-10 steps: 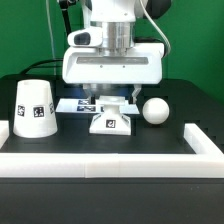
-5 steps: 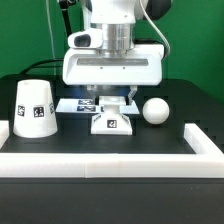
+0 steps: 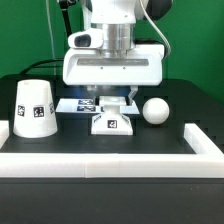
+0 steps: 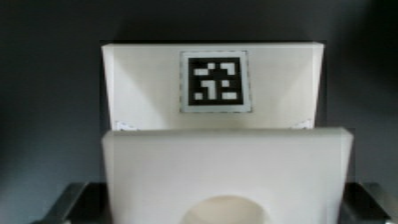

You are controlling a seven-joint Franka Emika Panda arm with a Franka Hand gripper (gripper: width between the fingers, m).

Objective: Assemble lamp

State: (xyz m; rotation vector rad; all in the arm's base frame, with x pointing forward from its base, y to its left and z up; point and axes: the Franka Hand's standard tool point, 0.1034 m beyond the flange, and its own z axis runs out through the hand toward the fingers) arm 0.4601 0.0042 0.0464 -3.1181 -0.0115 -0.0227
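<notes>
1. Exterior view: black desk [image 3: 150, 140] before a green wall; the small square white plastic lamp base [image 3: 111, 123] sits flat at centre, tagged side facing the camera, fingers [image 3: 127, 97] straddling it.
2. Wrist view: its hole faces up; whether the fingers clamp it is unclear.

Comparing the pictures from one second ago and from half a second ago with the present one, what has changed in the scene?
The fingers have closed partway. The gripper stays low over the base, and the shade and the bulb rest where they were, one on each side of the base.
</notes>
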